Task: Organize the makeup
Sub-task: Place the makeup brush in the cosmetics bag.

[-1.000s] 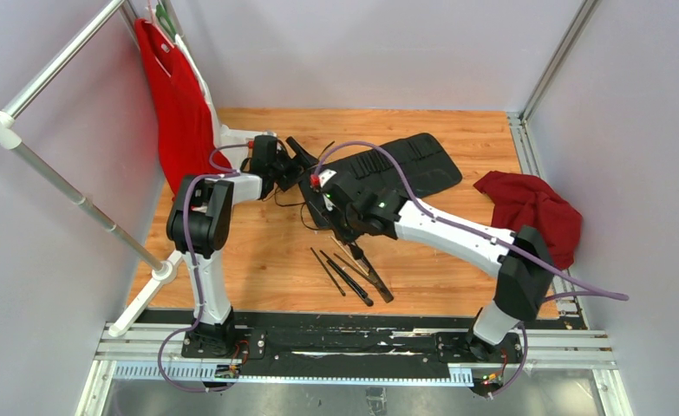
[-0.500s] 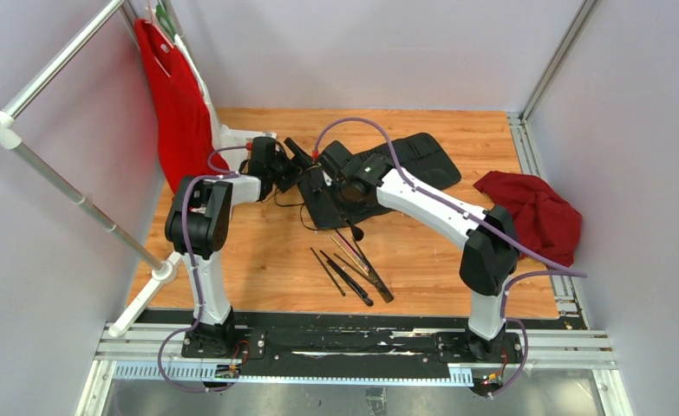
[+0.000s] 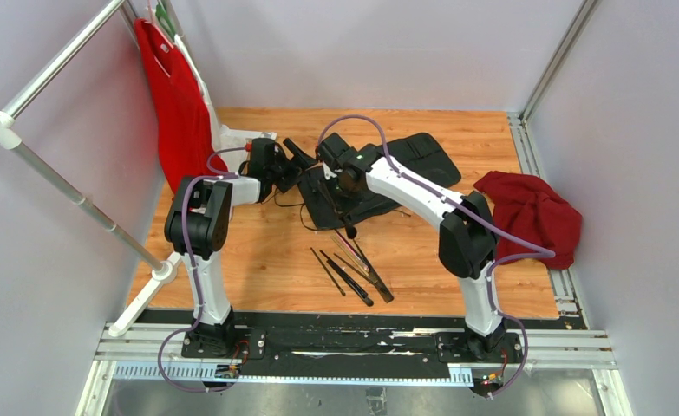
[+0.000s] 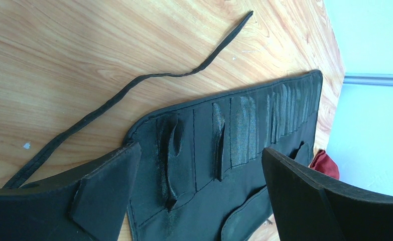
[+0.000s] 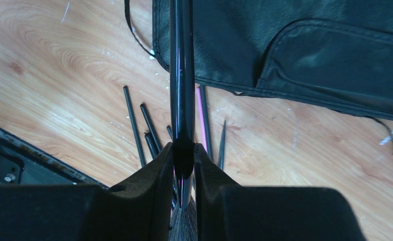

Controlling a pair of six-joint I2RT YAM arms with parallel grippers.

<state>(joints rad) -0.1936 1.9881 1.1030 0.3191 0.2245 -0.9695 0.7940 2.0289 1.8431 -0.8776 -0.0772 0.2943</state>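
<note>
My right gripper (image 5: 184,148) is shut on a thin black makeup brush (image 5: 180,75). Its bristles sit behind the jaws and its shaft points out over the near edge of the black slotted roll (image 5: 294,50). In the top view this gripper (image 3: 340,185) hangs over the roll's left end (image 3: 379,169). Several loose makeup brushes (image 3: 353,273), black with one pink (image 5: 201,113), lie on the wood in front of the roll. My left gripper (image 4: 200,150) stands open just above the roll's slots (image 4: 234,130), holding nothing; in the top view it (image 3: 305,167) is at the roll's left edge.
A black cord (image 4: 134,85) trails from the roll across the wood. A dark red cloth (image 3: 531,212) lies at the right. A red garment (image 3: 175,104) hangs on the white rack (image 3: 58,186) at the left. The black rail (image 3: 344,334) runs along the near edge.
My right arm has moved a little way back from the roll's near edge, carrying the brush. The left arm has stayed still.
</note>
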